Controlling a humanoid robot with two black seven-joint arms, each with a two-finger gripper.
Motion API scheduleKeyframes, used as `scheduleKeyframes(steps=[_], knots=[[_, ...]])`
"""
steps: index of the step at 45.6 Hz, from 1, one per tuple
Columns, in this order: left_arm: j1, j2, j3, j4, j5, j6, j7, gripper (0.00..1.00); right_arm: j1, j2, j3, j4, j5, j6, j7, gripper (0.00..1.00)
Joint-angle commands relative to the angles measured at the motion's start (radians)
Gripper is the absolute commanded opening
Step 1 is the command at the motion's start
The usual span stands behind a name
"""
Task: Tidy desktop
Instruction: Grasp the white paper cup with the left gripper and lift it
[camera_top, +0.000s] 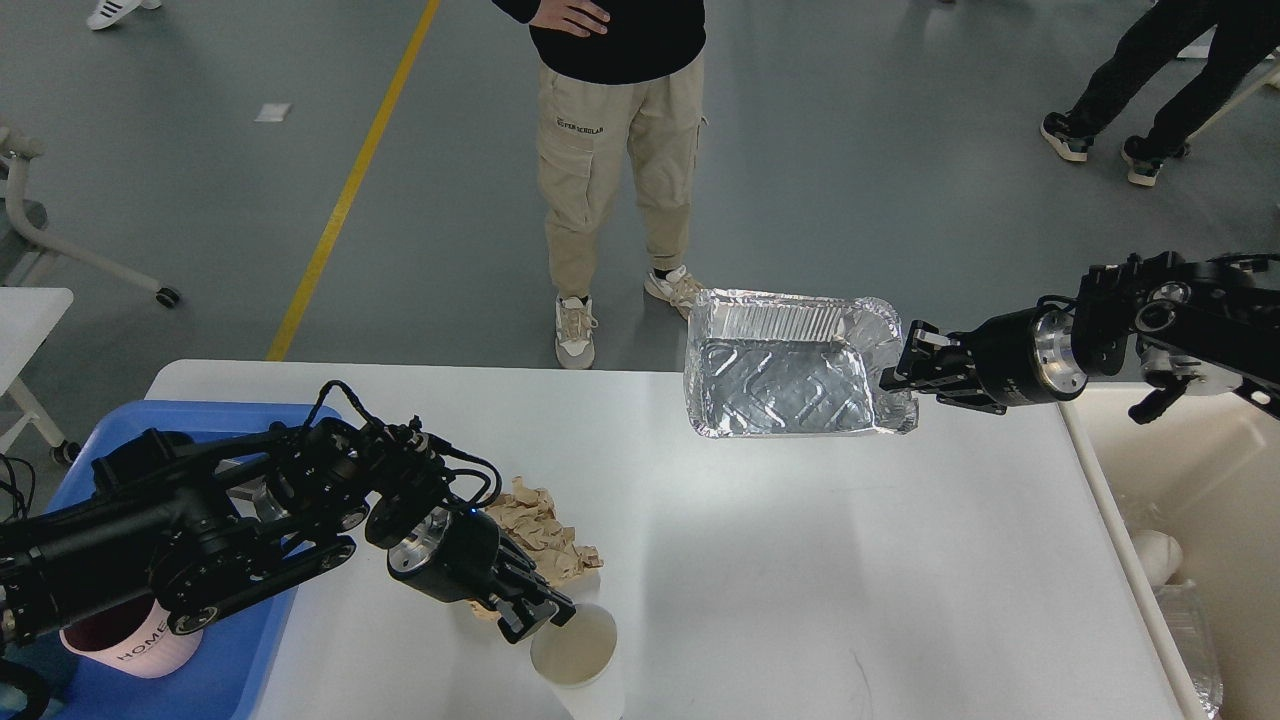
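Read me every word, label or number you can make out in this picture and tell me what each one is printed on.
"HOME": dark capital letters on the pale pink cylindrical cup standing in the blue plastic tray, partly hidden by the left arm.
Small dark lettering on the standing person's beige cargo trousers, near the pocket: too small to read.
Nothing readable on the crumpled silver foil tray, the crumpled brown paper, the white paper cup or the white desktop.
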Motion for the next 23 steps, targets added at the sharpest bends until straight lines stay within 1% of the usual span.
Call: scheduleKeyframes(steps=[1, 5, 9, 17, 23], knots=[[-0.006, 0.016, -0.090, -0.002, -0.017, 0.007, -0.009, 0.02, -0.003, 0.000, 0.000, 0.001, 0.001, 0.000, 0.000, 0.00], [-0.002, 0.025, -0.196, -0.011, -0.049, -0.005, -0.009, 0.02, -0.003, 0.000, 0.000, 0.001, 0.001, 0.000, 0.000, 0.00], [0.000, 0.056, -0.267, -0.021, -0.099, -0.010, -0.009, 0.02, -0.002, 0.000, 0.000, 0.001, -0.001, 0.000, 0.000, 0.00], [-0.035, 0.134, -0.362, -0.045, -0.219, -0.019, -0.009, 0.03, -0.002, 0.000, -0.002, 0.002, -0.001, 0.001, -0.001, 0.00], [-0.094, 0.168, -0.416, -0.045, -0.285, -0.054, -0.009, 0.04, -0.002, 0.002, -0.003, 0.001, -0.001, 0.001, -0.001, 0.00]])
